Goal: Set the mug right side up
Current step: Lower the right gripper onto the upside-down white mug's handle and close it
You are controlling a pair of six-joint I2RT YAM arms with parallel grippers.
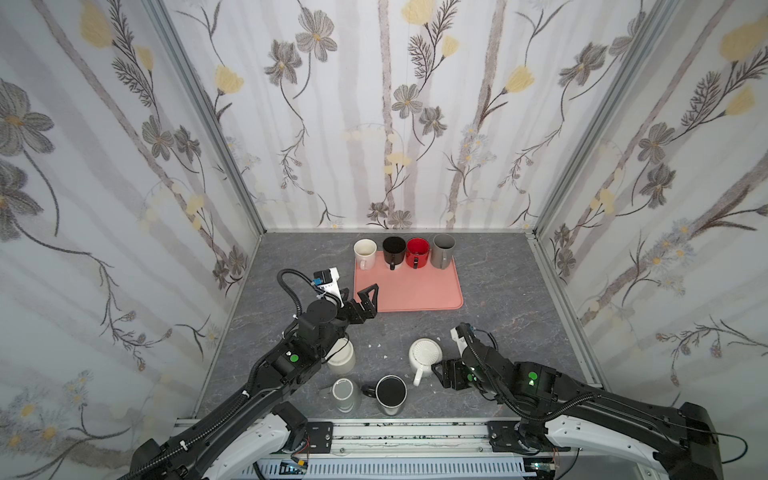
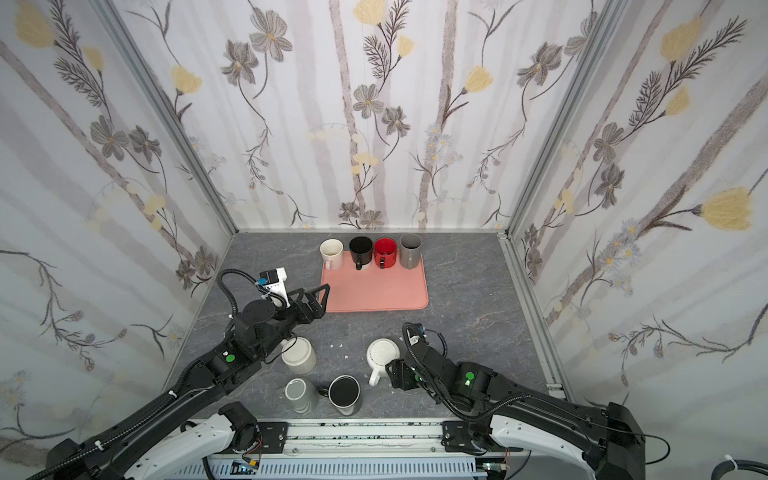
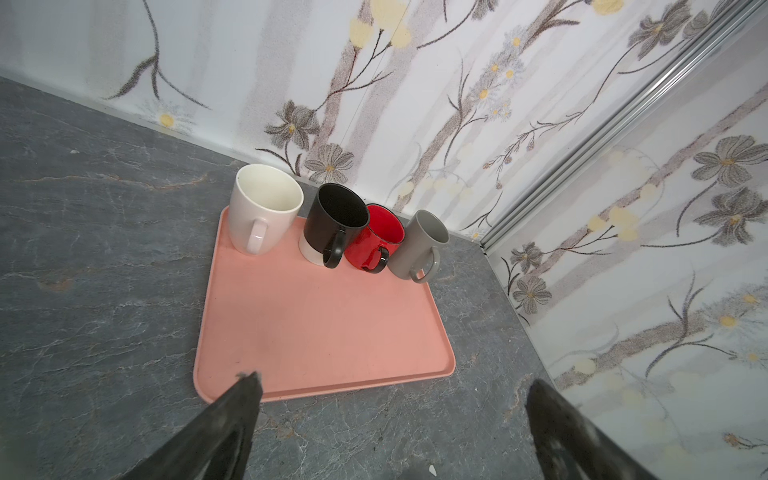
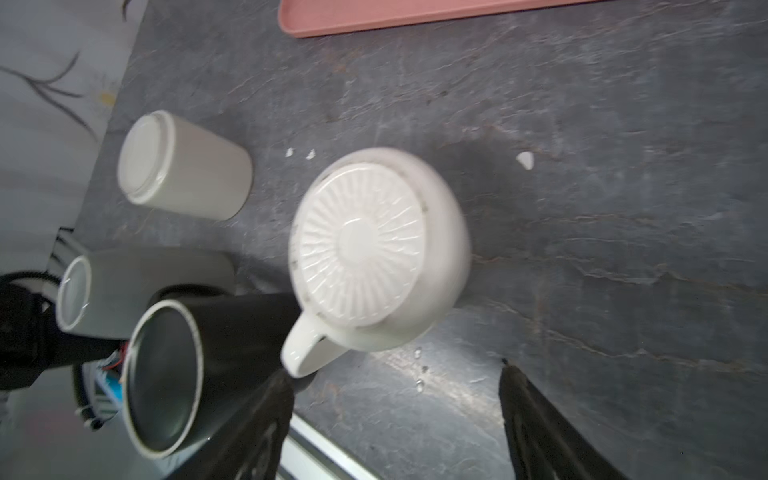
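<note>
Mug (image 4: 361,245) inverted, base up, axis upright.

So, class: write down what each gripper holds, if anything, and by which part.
Nothing is held. The left gripper is open; the right gripper is open beside the handle of the upturned white mug, not clamping it.

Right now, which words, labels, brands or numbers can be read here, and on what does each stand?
No text is readable.
The upside-down white mug and the pink tray show no print.
Marks on the left wrist's white camera housing are too small to read.
</note>
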